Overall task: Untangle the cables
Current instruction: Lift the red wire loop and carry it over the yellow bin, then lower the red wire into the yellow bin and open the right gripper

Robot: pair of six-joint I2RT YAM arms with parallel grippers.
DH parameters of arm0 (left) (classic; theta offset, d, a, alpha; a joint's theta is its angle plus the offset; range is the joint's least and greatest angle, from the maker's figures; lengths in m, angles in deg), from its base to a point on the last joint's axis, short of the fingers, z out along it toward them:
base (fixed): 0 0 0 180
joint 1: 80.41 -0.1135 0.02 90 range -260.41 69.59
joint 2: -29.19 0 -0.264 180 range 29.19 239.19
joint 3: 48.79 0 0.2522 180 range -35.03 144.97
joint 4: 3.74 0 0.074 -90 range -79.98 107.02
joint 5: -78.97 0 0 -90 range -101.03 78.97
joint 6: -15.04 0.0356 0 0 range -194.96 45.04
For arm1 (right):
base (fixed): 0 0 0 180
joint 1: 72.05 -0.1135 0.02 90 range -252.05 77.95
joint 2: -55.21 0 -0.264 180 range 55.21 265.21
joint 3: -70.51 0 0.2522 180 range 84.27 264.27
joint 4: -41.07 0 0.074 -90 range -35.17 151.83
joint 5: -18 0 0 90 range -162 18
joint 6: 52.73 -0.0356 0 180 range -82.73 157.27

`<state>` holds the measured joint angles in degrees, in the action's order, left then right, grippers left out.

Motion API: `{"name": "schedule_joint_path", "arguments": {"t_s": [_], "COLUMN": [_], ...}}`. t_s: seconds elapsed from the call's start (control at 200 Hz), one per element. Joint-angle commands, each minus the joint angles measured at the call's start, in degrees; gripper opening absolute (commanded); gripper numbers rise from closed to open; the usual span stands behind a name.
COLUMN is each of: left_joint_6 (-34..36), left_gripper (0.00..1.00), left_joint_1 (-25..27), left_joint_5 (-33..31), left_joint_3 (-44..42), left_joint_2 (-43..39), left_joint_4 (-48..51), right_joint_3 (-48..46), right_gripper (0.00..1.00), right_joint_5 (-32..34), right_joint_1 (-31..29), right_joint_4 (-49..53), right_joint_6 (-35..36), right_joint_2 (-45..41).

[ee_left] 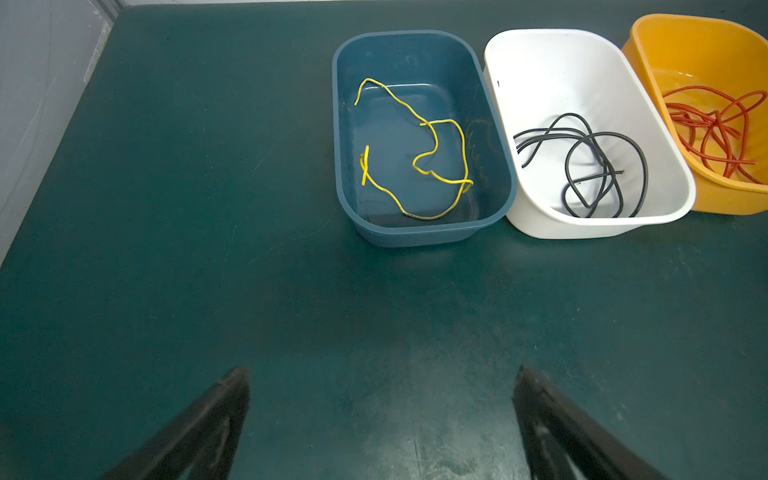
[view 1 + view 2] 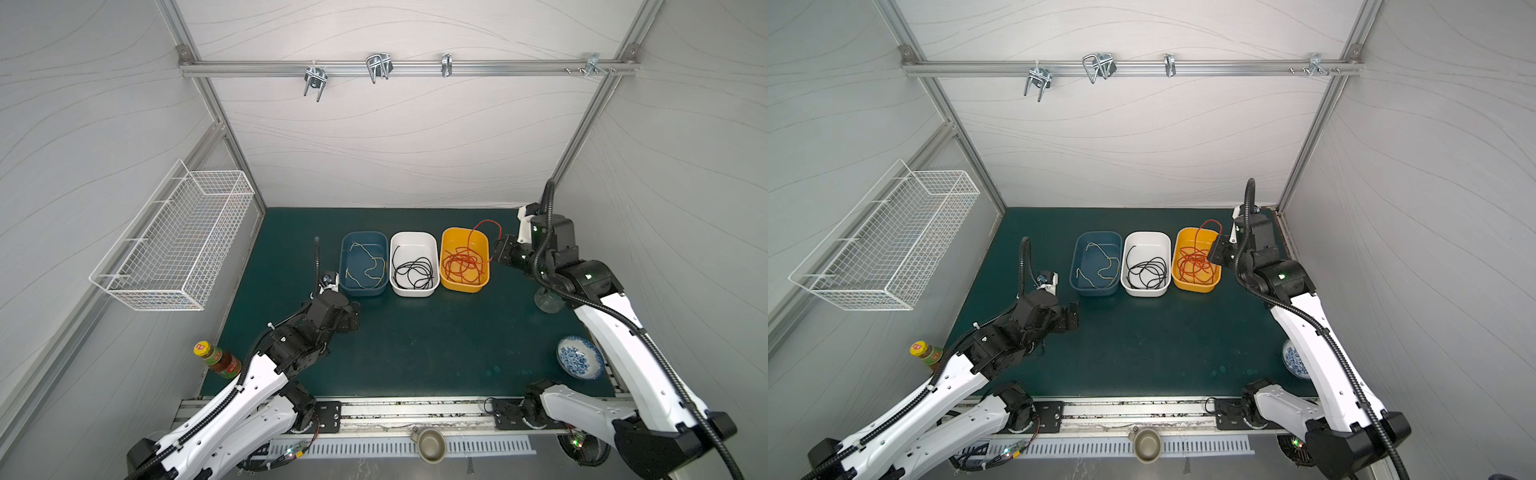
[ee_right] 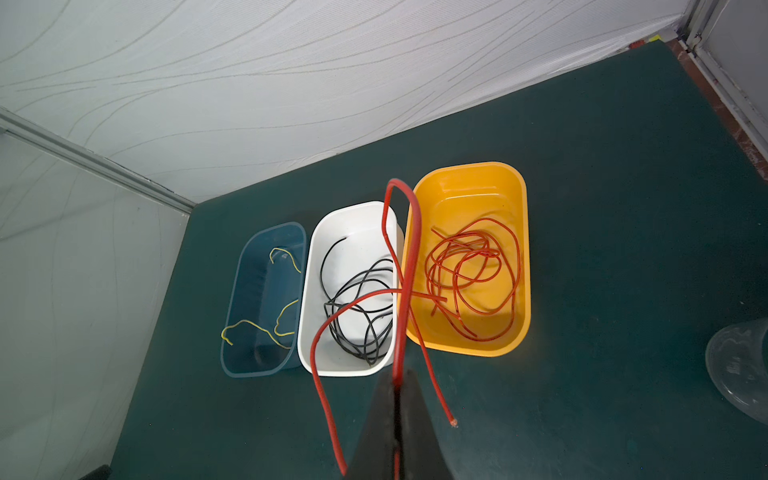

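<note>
With right gripper [image 3: 398, 380] pinched on a strand of the light, springy red cable [image 3: 402, 340] coiled in the orange tub [image 3: 465, 165], left gripper [image 1: 382, 374] wide and empty, take near a loose end; yellow cable [image 1: 424, 217] in blue tub [image 1: 419, 33], black cable [image 1: 645, 166] in white tub [image 1: 552, 31].

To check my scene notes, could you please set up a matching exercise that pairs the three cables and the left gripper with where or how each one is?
Things:
1. yellow cable
2. black cable
3. red cable
4. left gripper

Places or states:
A. lying in the white tub
B. open, over the mat
C. partly in the orange tub, one length pinched by the right gripper
D. lying in the blue tub

Pairs: 1-D; 2-A; 3-C; 4-B
</note>
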<state>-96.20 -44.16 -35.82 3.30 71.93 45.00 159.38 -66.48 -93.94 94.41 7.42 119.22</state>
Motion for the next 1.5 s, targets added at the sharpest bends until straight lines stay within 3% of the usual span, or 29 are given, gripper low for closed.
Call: {"name": "schedule_joint_path", "arguments": {"t_s": [0.0, 0.625, 1.496], "left_joint_6": [-0.30, -0.35, -0.30], "left_gripper": [1.00, 1.00, 1.00], "left_joint_1": [-0.27, -0.21, -0.22], "left_joint_5": [-0.08, 0.48, 0.60], "left_joint_3": [0.26, 0.26, 0.24], "left_joint_2": [0.17, 0.38, 0.04], "left_joint_4": [-1.82, -2.05, -2.02], "right_joint_3": [2.13, 0.41, -5.09], "right_gripper": [0.00, 0.00, 0.00], "right_joint_5": [-1.92, -3.69, -3.35], "right_joint_1": [0.93, 4.34, 6.91], "right_joint_4": [-3.03, -12.42, -17.65], "right_joint_6": [-1.42, -1.57, 0.18], "right_joint_2": [1.89, 18.27, 39.60]}}
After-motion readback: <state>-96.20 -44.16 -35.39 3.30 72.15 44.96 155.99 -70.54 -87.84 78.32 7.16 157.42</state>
